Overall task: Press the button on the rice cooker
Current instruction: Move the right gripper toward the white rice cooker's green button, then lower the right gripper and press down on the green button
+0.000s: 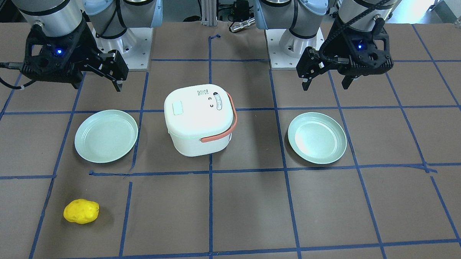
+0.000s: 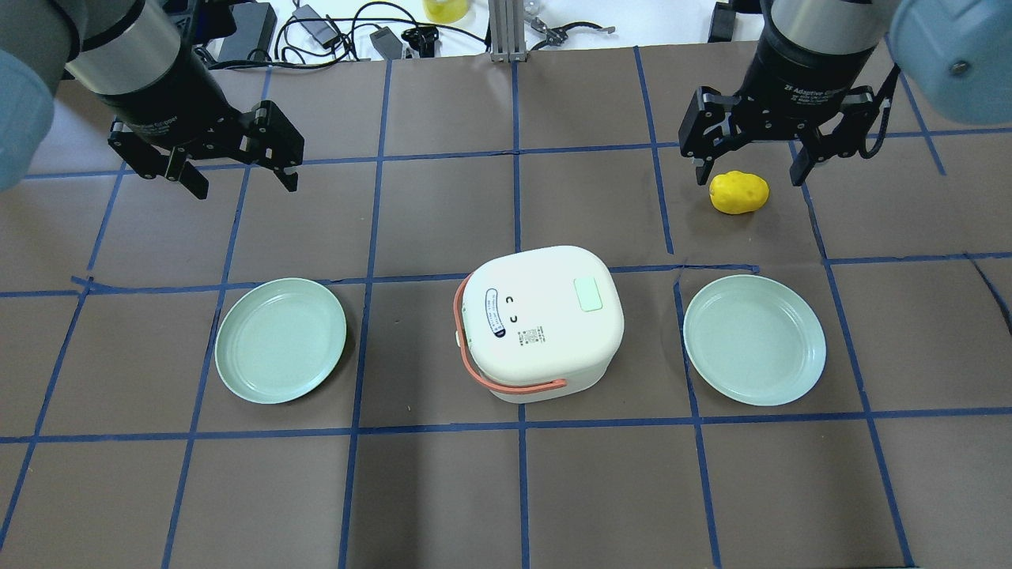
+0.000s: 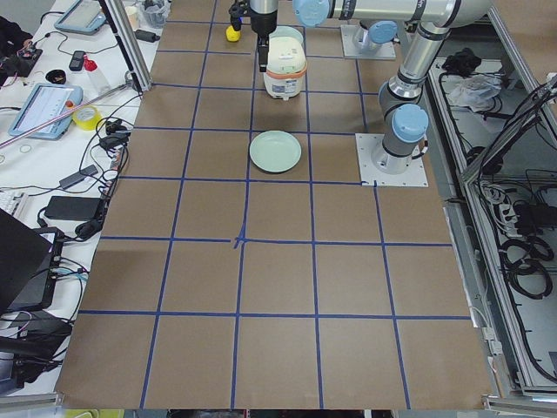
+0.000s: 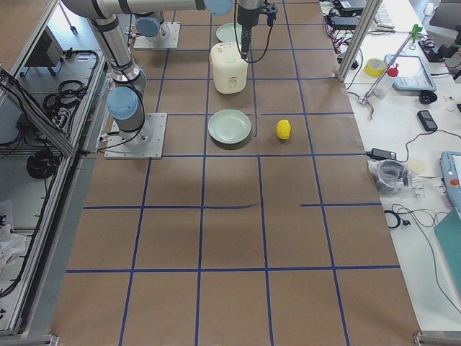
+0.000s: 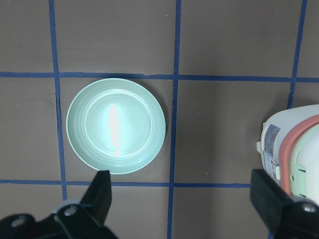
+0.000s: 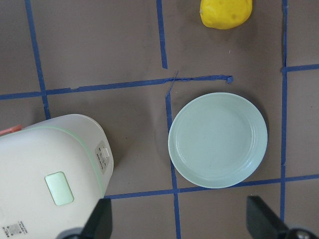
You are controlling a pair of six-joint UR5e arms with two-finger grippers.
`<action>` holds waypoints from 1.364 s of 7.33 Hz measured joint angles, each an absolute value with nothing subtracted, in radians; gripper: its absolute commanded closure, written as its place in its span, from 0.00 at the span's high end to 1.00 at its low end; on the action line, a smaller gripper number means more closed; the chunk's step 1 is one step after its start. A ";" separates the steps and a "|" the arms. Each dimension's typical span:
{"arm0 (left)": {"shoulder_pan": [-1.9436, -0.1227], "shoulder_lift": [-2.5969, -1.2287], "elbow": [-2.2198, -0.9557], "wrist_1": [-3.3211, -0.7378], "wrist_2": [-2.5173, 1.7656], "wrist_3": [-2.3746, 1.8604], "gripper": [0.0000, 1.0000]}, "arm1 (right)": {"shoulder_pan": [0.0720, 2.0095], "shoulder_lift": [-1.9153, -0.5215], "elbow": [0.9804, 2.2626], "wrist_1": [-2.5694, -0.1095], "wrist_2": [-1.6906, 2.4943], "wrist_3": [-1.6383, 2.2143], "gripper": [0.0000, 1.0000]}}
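While the left gripper (image 1: pixel 325 86) and right gripper (image 1: pixel 97 86) hang wide open and empty, well apart from the white plastic orange-handled rice cooker (image 1: pixel 199 121), the pressing looks unstarted.

The rice cooker (image 2: pixel 538 320) is sitting between the left plate (image 2: pixel 281 340) and the right plate (image 2: pixel 754 340); a potato (image 2: pixel 738 193) is lying beyond the right plate, farther from the robot.

Brown table (image 2: pixel 443 506), blue tape grid (image 2: pixel 522 490). Overhead view: aluminium post (image 2: pixel 502 28) at 12 o'clock, black cables (image 2: pixel 332 32) at 11, both on white bench (image 2: pixel 664 20).
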State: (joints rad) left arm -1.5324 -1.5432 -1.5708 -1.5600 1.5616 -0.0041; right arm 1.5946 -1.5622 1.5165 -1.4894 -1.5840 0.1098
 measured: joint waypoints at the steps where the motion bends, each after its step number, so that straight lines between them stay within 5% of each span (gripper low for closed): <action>1: -1.532 -1.543 -1.571 -1.560 1.562 -0.004 1.00 | 1.596 -1.562 1.516 -1.488 -1.576 0.113 0.00; 10: -1.532 -1.543 -1.571 -1.560 1.562 -0.004 1.00 | 1.744 -1.477 1.587 -1.582 -1.434 0.207 0.00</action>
